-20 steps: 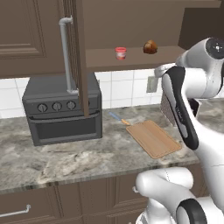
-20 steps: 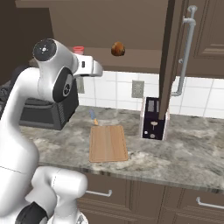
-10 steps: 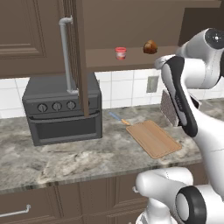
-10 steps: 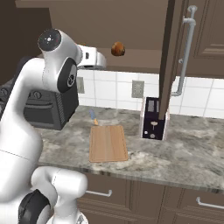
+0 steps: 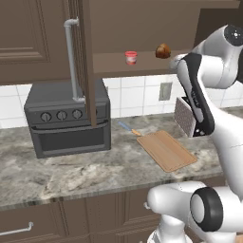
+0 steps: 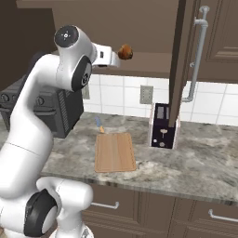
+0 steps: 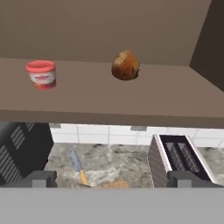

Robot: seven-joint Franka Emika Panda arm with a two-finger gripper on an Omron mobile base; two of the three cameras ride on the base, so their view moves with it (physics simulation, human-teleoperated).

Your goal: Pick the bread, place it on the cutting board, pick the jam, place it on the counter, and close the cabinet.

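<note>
Hand view: bread (image 7: 125,65) at 12 o'clock, jam (image 7: 41,74) at 10, both on cabinet (image 7: 109,103) shelf. Gripper (image 7: 111,178) spread, empty. Nothing done yet.

Both base views flank the counter (image 5: 71,175) (shared); hand view faces the cabinet (image 7: 109,94) shelf — close.

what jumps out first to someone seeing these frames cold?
The big white arm reaching up toward the open cabinet, where the bread and the jam sit apart on the shelf. Below, the bare cutting board lies on the counter between a dark oven and a toaster.
</note>
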